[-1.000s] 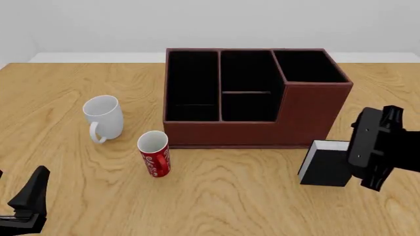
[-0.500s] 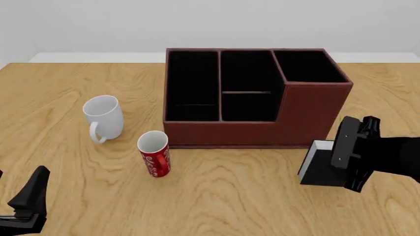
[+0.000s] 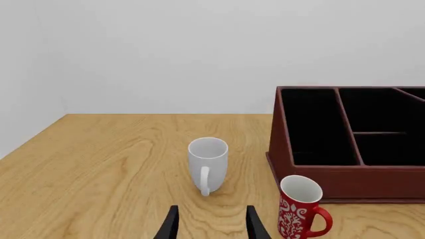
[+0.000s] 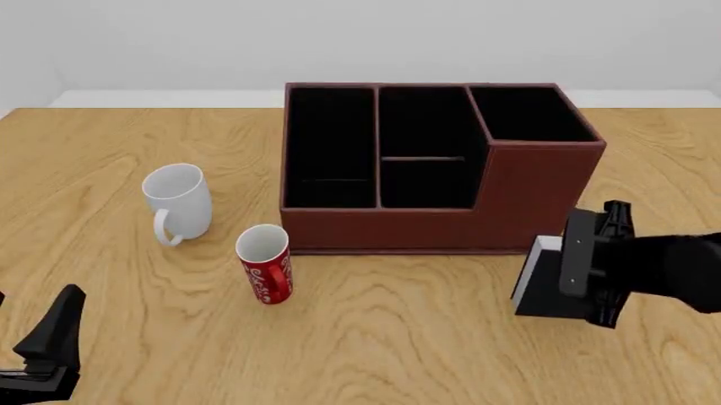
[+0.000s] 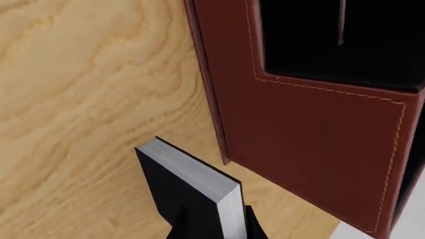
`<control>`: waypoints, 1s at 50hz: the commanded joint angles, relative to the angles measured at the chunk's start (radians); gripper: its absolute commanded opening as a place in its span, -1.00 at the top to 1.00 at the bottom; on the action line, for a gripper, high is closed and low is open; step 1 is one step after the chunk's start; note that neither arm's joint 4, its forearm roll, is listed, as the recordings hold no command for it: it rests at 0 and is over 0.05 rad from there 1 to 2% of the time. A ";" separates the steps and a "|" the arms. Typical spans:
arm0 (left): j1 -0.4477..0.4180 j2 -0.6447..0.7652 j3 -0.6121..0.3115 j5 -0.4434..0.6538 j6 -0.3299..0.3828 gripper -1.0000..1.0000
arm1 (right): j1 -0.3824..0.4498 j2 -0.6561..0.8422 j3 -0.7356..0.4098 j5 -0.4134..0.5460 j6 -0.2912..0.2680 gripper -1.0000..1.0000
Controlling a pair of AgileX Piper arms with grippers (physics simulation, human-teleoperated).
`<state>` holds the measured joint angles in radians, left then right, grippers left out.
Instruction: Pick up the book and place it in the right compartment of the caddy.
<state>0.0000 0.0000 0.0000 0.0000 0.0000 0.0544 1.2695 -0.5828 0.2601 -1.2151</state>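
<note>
right arm closing in on the book, no lift yet

the book [image 4: 549, 287] stands upright on the table [image 4: 394, 354], just in front of the caddy [image 4: 440, 160] at its right end, near the front-right corner but apart from the wall. white page edges face up and toward the caddy. standing on edge like that gives me two flat covers to pinch, which is why i'm coming in from the side.

right gripper [image 5: 212, 226] is on it now. wrist cam shows a dark finger either side of the book's near end, straddling the covers. can't tell if the pads are pressing or just alongside, so grip state is unknown from here. in the front view the arm covers the book's right portion, no help there. book base looks planted on the wood, so i judge it not lifted yet.

target is the right compartment [image 4: 529, 114], the tall square end section, directly behind and above the book. tall wall between them means i'll need a good lift before moving over the rim.

left gripper [image 3: 211, 226] idles low on the near left, fingers parted, nothing between them. it looks out at the white mug [image 4: 178, 202] and the red mug [image 4: 266, 264], both well left of my path.
</note>
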 commanded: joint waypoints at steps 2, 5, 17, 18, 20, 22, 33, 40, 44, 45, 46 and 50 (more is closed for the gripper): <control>0.000 0.000 0.000 0.000 0.000 -1.00 | 0.057 -0.001 0.018 0.068 0.044 1.00; 0.000 0.000 0.000 0.000 0.000 -1.00 | 0.079 -0.038 0.022 0.098 0.054 1.00; 0.000 0.000 0.000 0.000 0.000 -1.00 | 0.150 -0.206 0.027 0.236 0.092 1.00; 0.000 0.000 0.000 0.000 0.000 -1.00 | 0.151 -0.214 0.025 0.243 0.093 1.00; 0.000 0.000 0.000 0.000 0.000 -1.00 | 0.154 -0.242 0.024 0.267 0.089 1.00; 0.000 0.000 0.000 0.000 0.000 -1.00 | 0.154 -0.249 0.021 0.276 0.091 1.00; 0.000 0.000 0.000 0.000 0.000 -1.00 | 0.164 -0.318 0.033 0.318 0.096 1.00; 0.000 0.000 0.000 0.000 0.000 -1.00 | 0.165 -0.346 0.002 0.359 0.097 1.00; 0.000 0.000 0.000 0.000 0.000 -1.00 | 0.163 -0.358 -0.020 0.378 0.094 1.00; 0.000 0.000 0.000 0.000 0.000 -1.00 | 0.163 -0.360 -0.024 0.382 0.094 1.00; 0.000 0.000 0.000 0.000 0.000 -1.00 | 0.163 -0.363 -0.034 0.388 0.094 1.00; 0.000 0.000 0.000 0.000 0.000 -1.00 | 0.155 -0.373 -0.054 0.407 0.085 1.00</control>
<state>0.0000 0.0000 0.0000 0.0000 0.0000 0.2108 0.9339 -0.5878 0.6233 -1.1484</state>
